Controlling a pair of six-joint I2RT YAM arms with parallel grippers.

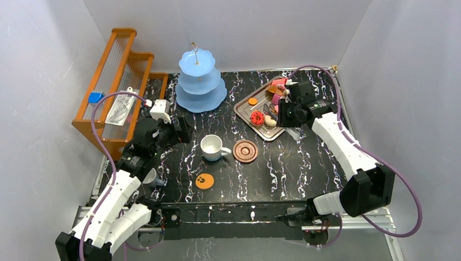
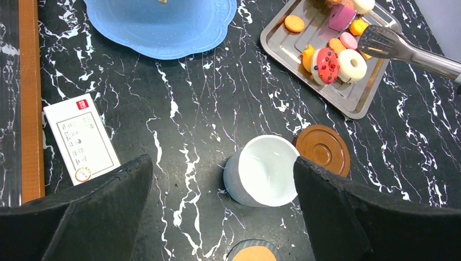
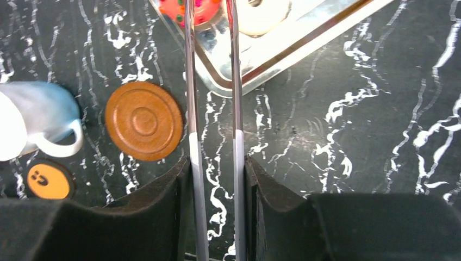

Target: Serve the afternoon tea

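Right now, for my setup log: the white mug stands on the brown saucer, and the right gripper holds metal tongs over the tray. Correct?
Not quite. The white mug stands on the table beside the brown saucer, not on it, as the top external view shows. The right gripper does hold metal tongs over the tray.

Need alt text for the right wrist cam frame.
Right gripper part open around metal tongs reaching over a silver tray holding a red pastry and white donut. Left of them on the black marble table: brown ridged saucer, white mug, orange paw-print coaster.
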